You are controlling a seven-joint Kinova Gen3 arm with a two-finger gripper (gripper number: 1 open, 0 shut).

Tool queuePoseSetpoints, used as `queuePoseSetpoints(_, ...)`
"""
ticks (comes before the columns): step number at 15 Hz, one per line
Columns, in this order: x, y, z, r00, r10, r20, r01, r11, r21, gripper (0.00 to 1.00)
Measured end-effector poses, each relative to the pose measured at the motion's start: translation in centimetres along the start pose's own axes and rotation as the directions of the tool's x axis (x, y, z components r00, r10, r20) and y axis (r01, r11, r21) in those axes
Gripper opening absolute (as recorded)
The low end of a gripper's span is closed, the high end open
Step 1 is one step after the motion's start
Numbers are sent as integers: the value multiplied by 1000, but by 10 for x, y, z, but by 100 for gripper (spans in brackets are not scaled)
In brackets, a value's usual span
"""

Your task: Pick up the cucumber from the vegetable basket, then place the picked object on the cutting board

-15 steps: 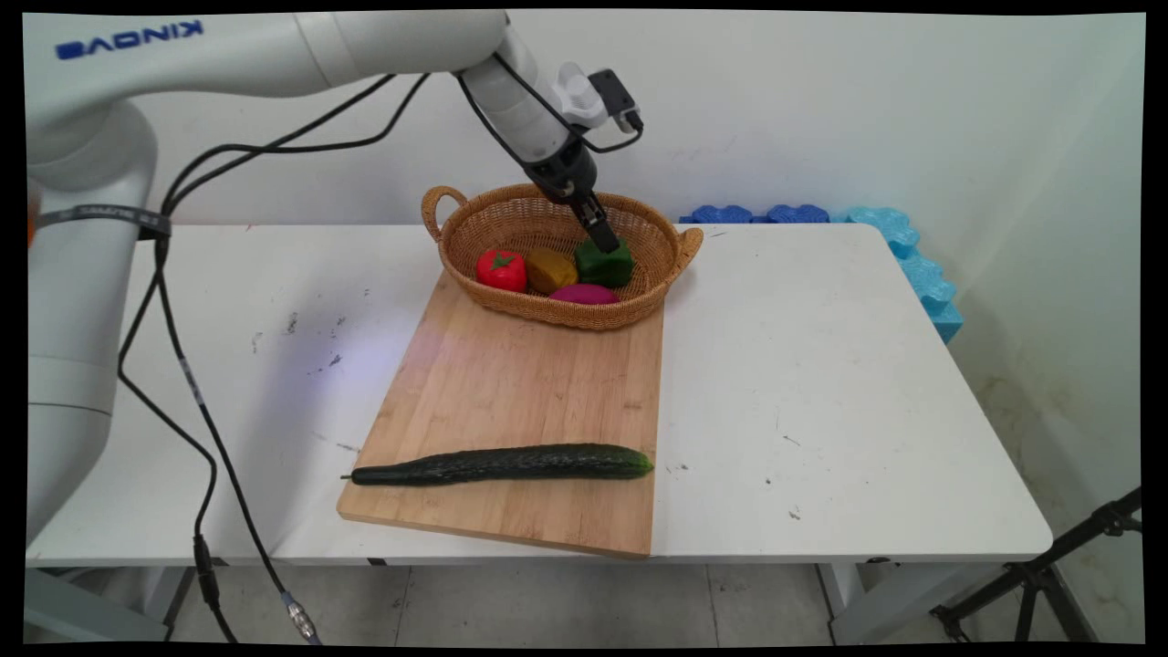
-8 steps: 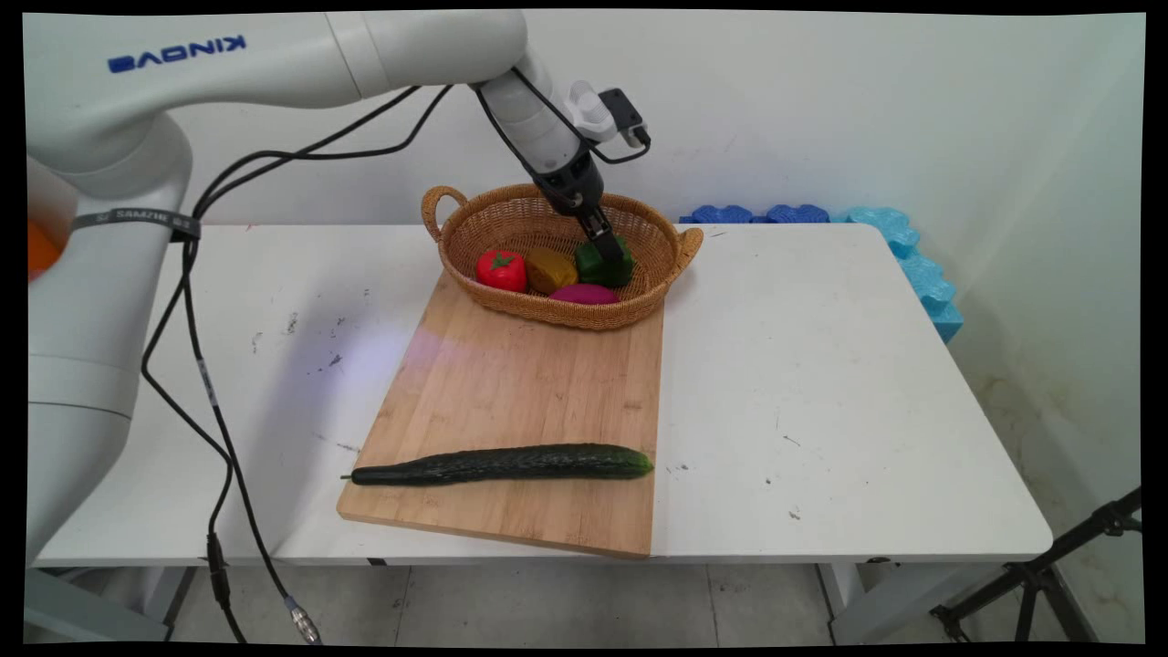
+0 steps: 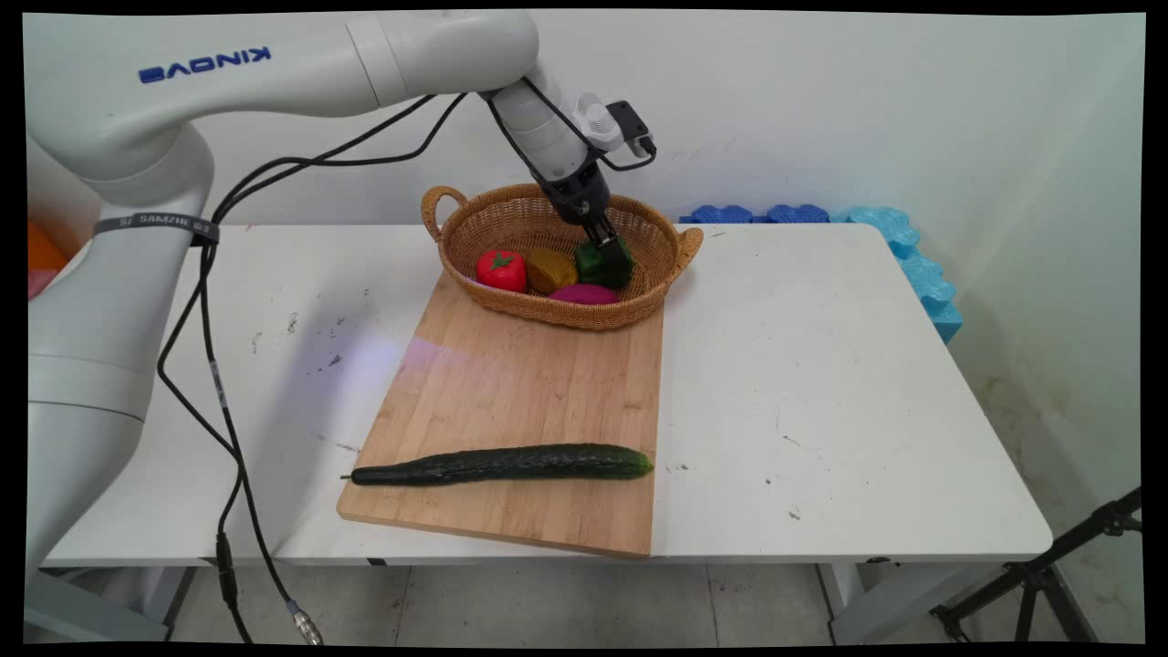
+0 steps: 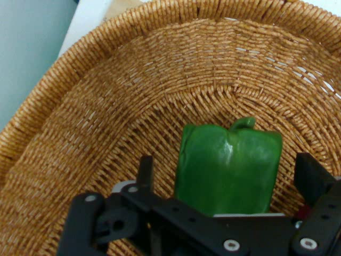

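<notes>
Hand view has the gripper (image 4: 229, 184) spread wide around a green pepper (image 4: 229, 168) down in the basket (image 4: 106, 106), fingers either side, not squeezing it. Main view: tomato (image 3: 501, 270), a brown piece and a purple one sit beside it; cucumber (image 3: 502, 464) lies on the board (image 3: 529, 383).

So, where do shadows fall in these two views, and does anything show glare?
Main view: the arm throws a soft grey shadow on the table, left of the cutting board. Hand view: a pale shine runs down the green pepper; the basket weave is lit evenly, without glare.
</notes>
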Motion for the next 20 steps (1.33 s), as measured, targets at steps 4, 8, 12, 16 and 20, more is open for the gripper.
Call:
queuePoseSetpoints(4, 2, -1, 5, 1000, 6, -3, -6, 1000, -15, 0)
queuePoseSetpoints(8, 1, 1, 2, 1000, 24, -12, -24, 999, -23, 0)
queuePoseSetpoints(12, 3, 2, -18, 998, 34, -46, -34, 999, -9, 0)
queuePoseSetpoints(16, 6, 5, -66, 992, 57, -116, -56, 998, 18, 0)
queuePoseSetpoints(20, -8, 18, -131, 975, 98, -197, -96, 995, 20, 0)
